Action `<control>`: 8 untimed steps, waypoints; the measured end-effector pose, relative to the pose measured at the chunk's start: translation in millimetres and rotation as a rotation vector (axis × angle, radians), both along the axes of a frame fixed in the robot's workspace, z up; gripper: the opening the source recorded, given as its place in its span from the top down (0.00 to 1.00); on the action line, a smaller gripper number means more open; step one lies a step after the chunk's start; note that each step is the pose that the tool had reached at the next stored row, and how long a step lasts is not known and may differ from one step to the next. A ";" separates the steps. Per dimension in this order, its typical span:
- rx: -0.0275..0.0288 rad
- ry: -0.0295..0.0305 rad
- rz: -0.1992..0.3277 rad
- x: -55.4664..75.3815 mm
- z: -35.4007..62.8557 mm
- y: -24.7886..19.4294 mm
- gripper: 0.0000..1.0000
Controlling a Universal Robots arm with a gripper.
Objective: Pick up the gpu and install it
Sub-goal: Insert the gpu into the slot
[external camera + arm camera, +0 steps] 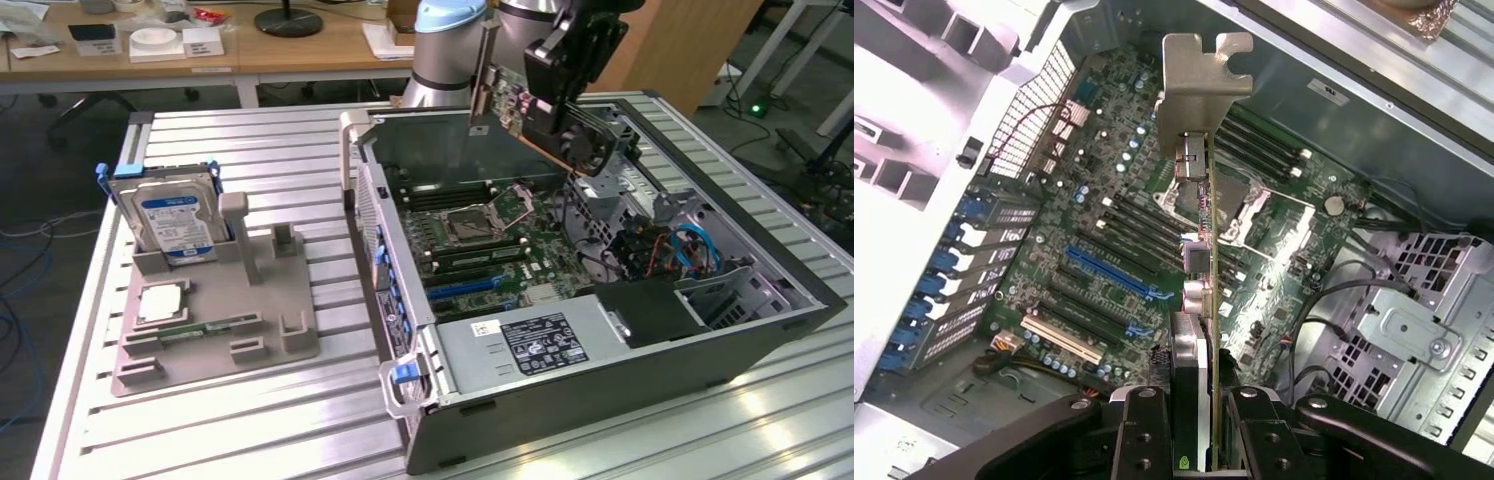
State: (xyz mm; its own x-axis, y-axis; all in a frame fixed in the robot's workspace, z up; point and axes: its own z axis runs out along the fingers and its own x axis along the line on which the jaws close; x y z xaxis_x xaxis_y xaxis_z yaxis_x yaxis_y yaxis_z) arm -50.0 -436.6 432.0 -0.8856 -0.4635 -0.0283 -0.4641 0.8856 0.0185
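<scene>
Well, the fingers (1146,432) are pinching the gpu (587,135), one pressed to each face (its silver bracket points away from the wrist). In the exterior view it hangs tilted at about one o'clock, above the open computer case (601,400) and clear of the motherboard (1104,250). At nine o'clock a hard drive (171,215) stands in a grey holder (267,300) on the tabletop (267,430).

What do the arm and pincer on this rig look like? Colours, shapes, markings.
The arm is a round silver-grey tube with a pale blue joint cap. The pincer is matte black, with two blocky fingers, each dotted with round screw holes. I can't make out any lettering on it.
</scene>
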 end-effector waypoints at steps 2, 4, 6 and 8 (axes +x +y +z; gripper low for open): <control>0.0000 0.0001 0.008 0.0 0.0 -0.1 0.73; 0.0000 0.0000 0.016 0.0 0.0 -0.4 0.73; 0.0000 0.0000 0.024 0.0 0.0 -0.6 0.73; 0.0000 0.0000 0.033 0.0 0.0 -0.9 0.73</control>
